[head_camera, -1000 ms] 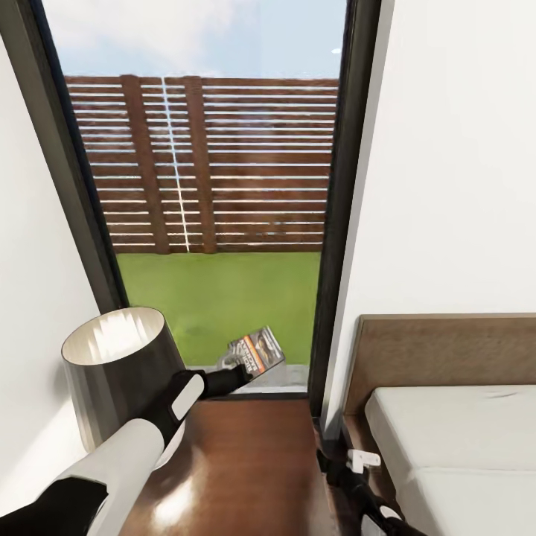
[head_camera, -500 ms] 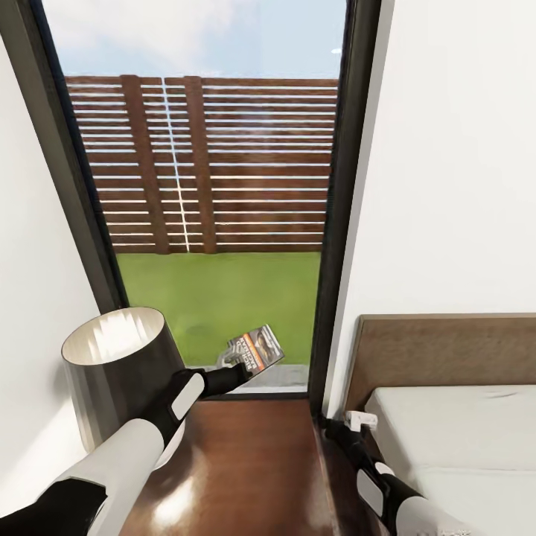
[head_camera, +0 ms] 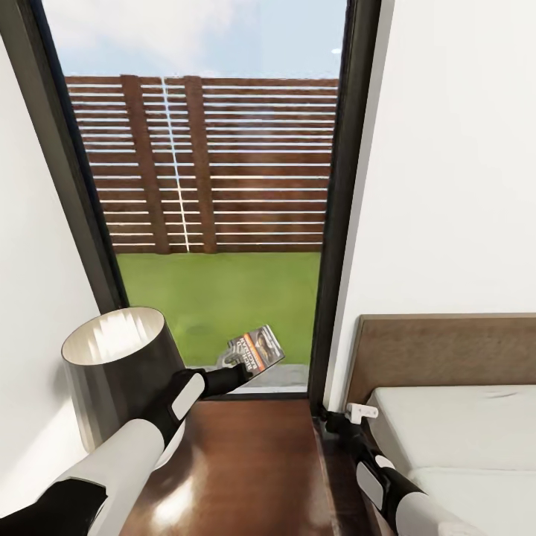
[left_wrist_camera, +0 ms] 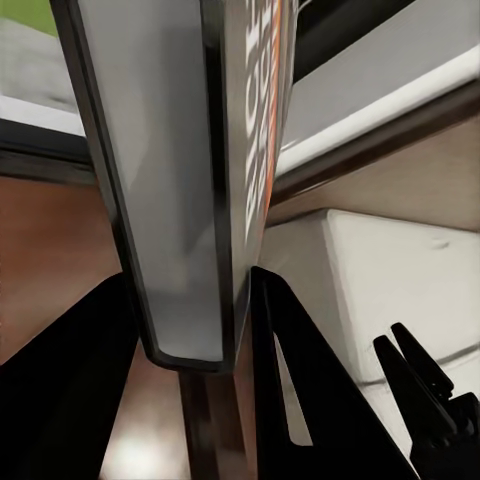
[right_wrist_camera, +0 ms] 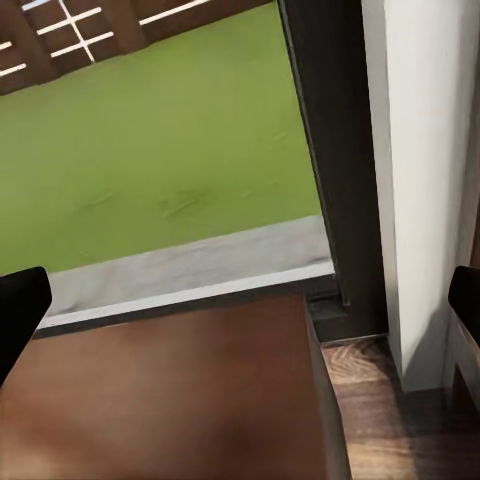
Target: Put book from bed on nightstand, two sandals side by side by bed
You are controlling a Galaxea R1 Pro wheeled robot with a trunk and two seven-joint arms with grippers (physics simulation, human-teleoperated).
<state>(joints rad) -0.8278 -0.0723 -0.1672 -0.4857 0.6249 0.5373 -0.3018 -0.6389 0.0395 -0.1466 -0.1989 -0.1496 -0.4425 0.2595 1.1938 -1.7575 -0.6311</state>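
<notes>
My left gripper [head_camera: 237,368] is shut on the book [head_camera: 256,350], a thin paperback with an orange band, and holds it tilted in the air above the far edge of the nightstand [head_camera: 246,461]. In the left wrist view the book's spine [left_wrist_camera: 185,200] stands between the two black fingers [left_wrist_camera: 75,370]. My right gripper [head_camera: 361,412] hangs open and holds nothing, in the gap between the nightstand and the bed [head_camera: 461,424]. Its fingers [right_wrist_camera: 20,310] sit wide apart over the nightstand top [right_wrist_camera: 170,400]. The two sandals are out of view.
A dark cylindrical lamp [head_camera: 123,372] stands on the nightstand's left side, close to my left forearm. Behind the nightstand is a tall dark-framed window [head_camera: 350,186] onto grass and a slatted fence. The wooden headboard [head_camera: 447,350] meets the white wall at the right.
My right arm has risen and reached forward along the gap beside the bed, toward the headboard corner. The left arm and the book have stayed still.
</notes>
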